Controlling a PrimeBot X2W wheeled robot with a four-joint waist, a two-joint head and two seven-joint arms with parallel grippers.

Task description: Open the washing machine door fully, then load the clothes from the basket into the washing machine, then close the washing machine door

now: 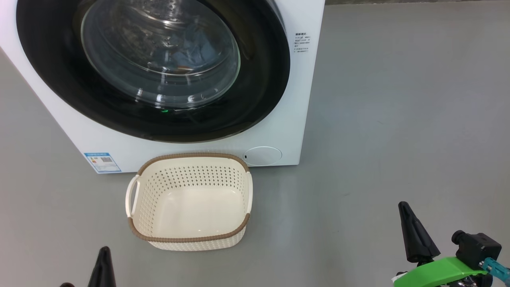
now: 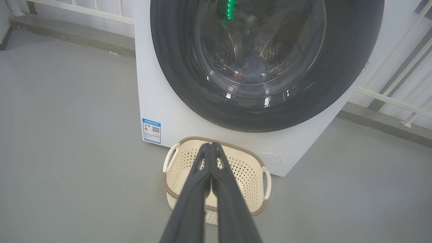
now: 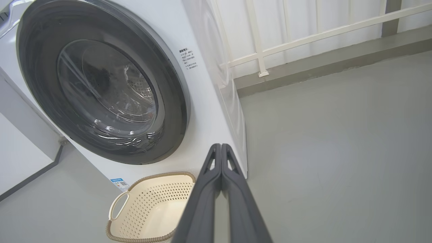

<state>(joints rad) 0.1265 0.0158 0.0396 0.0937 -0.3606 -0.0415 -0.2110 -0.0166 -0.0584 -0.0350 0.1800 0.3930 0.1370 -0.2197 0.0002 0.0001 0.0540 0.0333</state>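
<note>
Left gripper (image 2: 211,145), right gripper (image 3: 221,145) tip-to-tip, empty; from the head, perhaps blue clothes (image 1: 195,54) behind the door (image 1: 261,79).

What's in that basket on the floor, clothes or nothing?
Empty. The basket shows its bare cream bottom, with no fabric in it. Blue fabric lies behind the glass of the washing machine door.

Closed: left hand (image 2: 211,146), fingertips meeting; right hand (image 3: 221,147), fingers pressed together. Both point up in head view.
</note>
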